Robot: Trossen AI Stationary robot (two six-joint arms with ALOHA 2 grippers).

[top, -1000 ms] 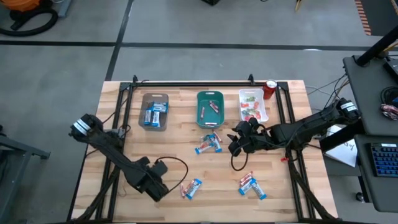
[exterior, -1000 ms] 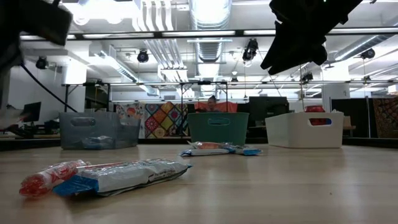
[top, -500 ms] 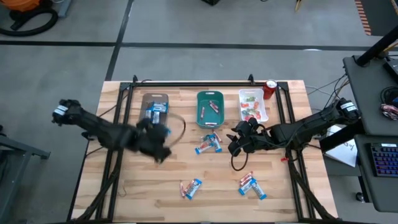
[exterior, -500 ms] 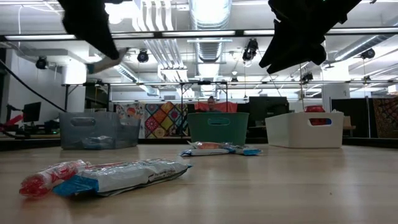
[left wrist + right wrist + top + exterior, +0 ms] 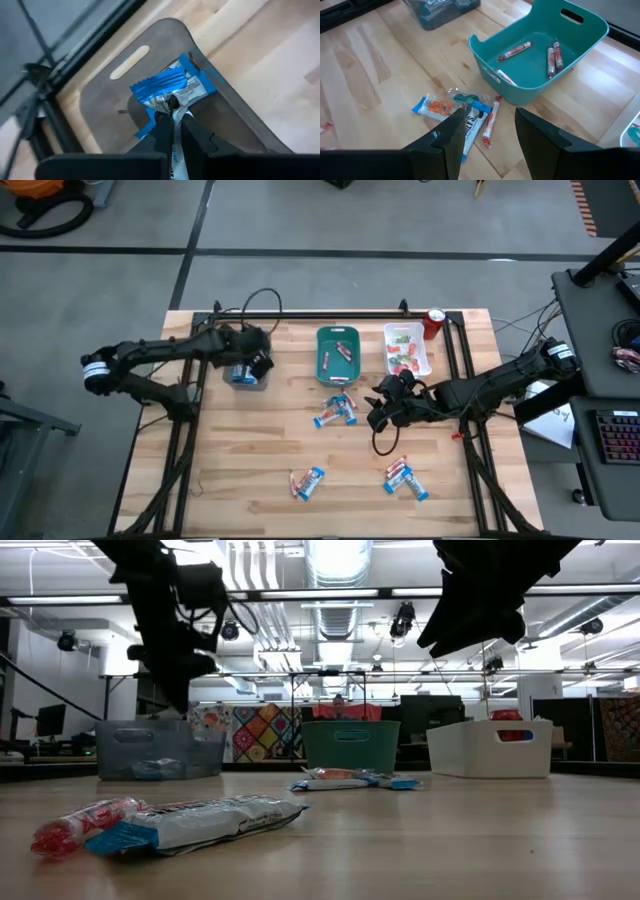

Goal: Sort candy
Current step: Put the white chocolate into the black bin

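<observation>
Now the left gripper (image 5: 173, 126), jaws clamped on a blue-and-white wrapped candy bar (image 5: 172, 90), hung over the translucent brown tray (image 5: 100, 107) at eleven o'clock on the bench (image 5: 270, 450); next move likely release. Right gripper (image 5: 487, 131) idle, jaws parted and holding nothing, above the loose sweets (image 5: 465, 112) at centre.

a blue-and-white bar (image 5: 172, 90) hangs pinched by its crimped end above the brown tray (image 5: 100, 107). four red sticks (image 5: 551, 56) lie in the teal tray (image 5: 520, 82). loose candy (image 5: 336, 410) lies mid-table, with two more clusters (image 5: 307, 482) (image 5: 404, 477) near the front edge.
</observation>
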